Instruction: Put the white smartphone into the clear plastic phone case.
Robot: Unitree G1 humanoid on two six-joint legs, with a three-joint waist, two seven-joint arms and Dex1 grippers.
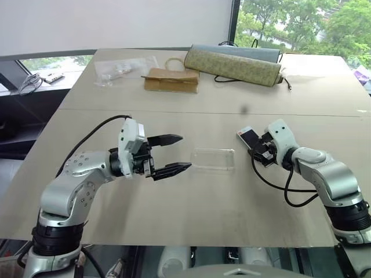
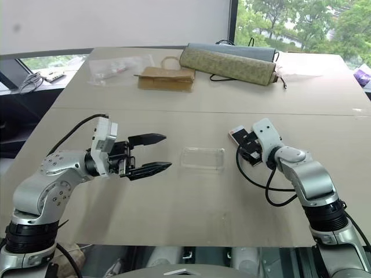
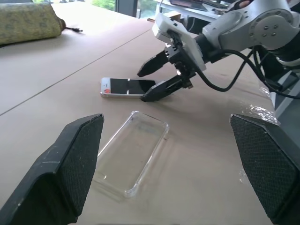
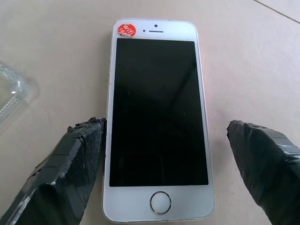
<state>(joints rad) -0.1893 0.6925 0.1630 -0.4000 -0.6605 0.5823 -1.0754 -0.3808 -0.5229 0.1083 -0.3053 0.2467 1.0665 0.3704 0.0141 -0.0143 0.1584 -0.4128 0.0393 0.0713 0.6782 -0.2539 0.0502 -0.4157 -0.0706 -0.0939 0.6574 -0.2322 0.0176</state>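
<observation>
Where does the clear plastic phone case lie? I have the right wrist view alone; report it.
Observer: The clear plastic phone case lies flat on the tan table, between the left gripper and the white smartphone, apart from both.
Operator: Give me the left gripper's state.
Observer: It is open, holding nothing, its fingers pointing toward the case.
Operator: Now report the table's far side.
Observer: A rolled patterned fabric bundle, a brown paper bag and a crinkled clear plastic bag lie there, well away from the case.
</observation>
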